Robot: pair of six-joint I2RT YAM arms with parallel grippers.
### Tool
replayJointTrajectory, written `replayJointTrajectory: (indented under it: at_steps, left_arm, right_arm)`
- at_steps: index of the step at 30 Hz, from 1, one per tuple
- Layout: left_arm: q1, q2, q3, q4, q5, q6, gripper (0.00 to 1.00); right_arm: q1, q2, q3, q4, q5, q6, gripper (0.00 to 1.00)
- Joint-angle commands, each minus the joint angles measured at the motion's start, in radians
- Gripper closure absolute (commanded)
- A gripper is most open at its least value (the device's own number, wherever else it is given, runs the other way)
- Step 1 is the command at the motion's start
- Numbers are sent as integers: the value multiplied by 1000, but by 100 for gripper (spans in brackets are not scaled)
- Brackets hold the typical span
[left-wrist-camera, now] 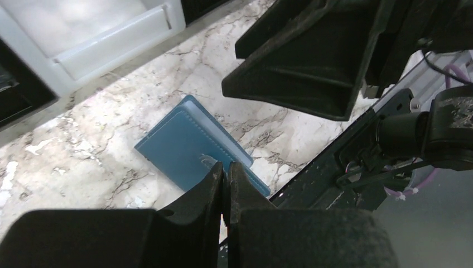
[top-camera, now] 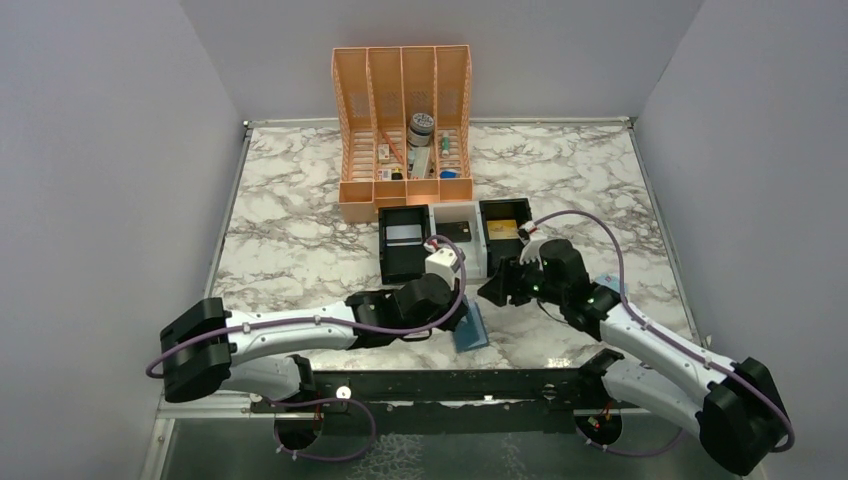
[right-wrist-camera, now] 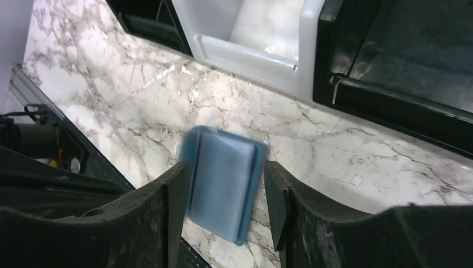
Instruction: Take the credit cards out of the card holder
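The blue card holder [top-camera: 471,328] is folded and tilted up off the marble near the front edge. It also shows in the left wrist view [left-wrist-camera: 187,146] and, blurred, in the right wrist view [right-wrist-camera: 223,180]. My left gripper [top-camera: 460,314] is shut on the edge of the holder's cover. My right gripper [top-camera: 493,290] hovers open above the holder, which shows between its fingers [right-wrist-camera: 178,195]. A gold-tan credit card [top-camera: 502,229] lies in the tray's right compartment. No card shows in the holder.
A black-and-white three-compartment tray [top-camera: 481,262] stands behind the grippers, with a silver-white card [top-camera: 403,234] on the left and a dark card [top-camera: 459,231] in the middle. An orange file rack [top-camera: 403,195] stands farther back. The black front rail [top-camera: 440,385] runs just before the holder.
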Motion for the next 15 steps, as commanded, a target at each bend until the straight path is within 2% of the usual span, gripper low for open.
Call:
replayJointTrajectory:
  at_steps: [1,7,12,15]
  left_arm:
    - [2,65,54,52,74,42,100]
    - [2,58,33,-98,-57,-31,100]
    - [2,-57,-77,-253,-206,-108,100]
    - [4,-133,-149,-270,-216,-144,100]
  right_arm:
    - [0,-68,27,-53,105,12,47]
    - [-1,-69,29,-55,33,-13,47]
    - [0,-40,35,-40,4,-18,48]
    - [0,-2,63,-46,-19,-40,49]
